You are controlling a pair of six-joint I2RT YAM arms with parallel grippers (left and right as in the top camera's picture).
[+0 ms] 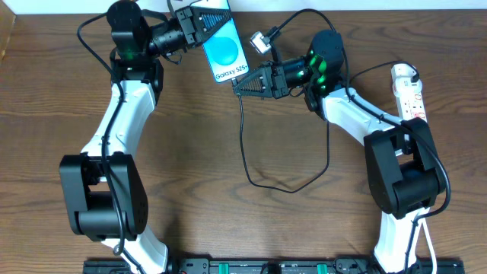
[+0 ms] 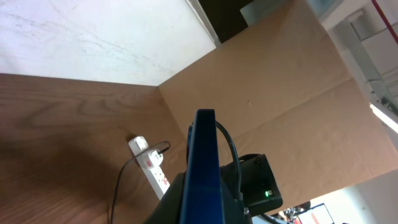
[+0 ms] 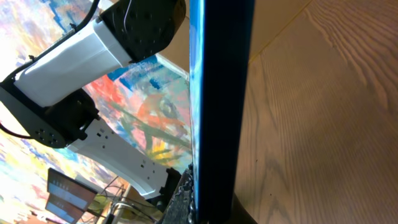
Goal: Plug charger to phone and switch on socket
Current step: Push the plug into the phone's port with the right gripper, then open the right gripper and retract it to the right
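halfway there: phone (image 1: 222, 44) lifted, charger (image 1: 245, 144) tip at its port.
the left gripper (image 1: 192, 29) is clamping the phone, which is jutting out just past its tip. the right gripper (image 1: 245, 82) is hovering just off the phone's lower edge, charger trailing beneath it; i cannot tell its grip. the socket (image 1: 409, 93) is lying well to the right of it, switching yet to come.
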